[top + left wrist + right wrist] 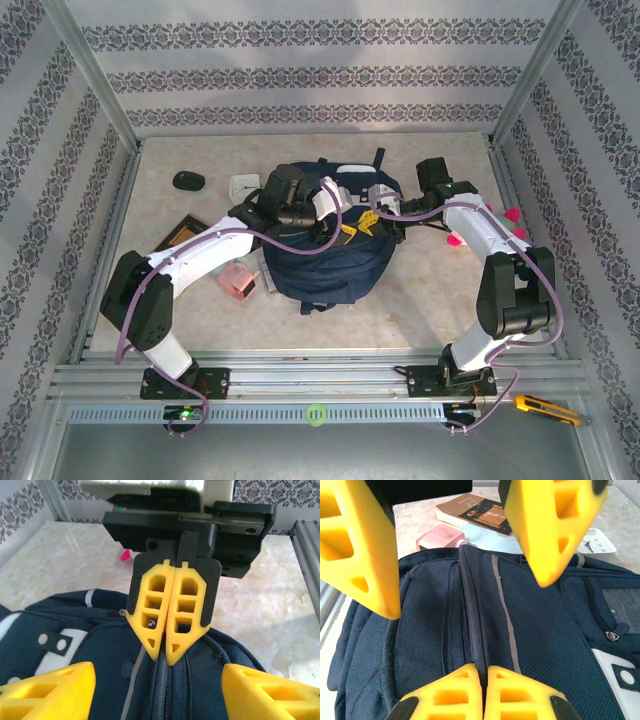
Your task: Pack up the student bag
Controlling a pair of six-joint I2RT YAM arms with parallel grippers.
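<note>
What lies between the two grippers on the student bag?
In the right wrist view there is no loose object between the grippers. The raised zipper seam of the student bag runs from the shut right gripper to the open left gripper.

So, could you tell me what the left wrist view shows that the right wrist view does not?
Left wrist view: a small pink object on the table beyond the student bag, and a metal frame rail at right. Right wrist view: a book, a pink box and a white item past the bag, plus a zipper pull on a front pocket. Both: the bag's zipper seam, the right gripper shut with its tips on that seam, and the left gripper open, fingers spread either side of it.
</note>
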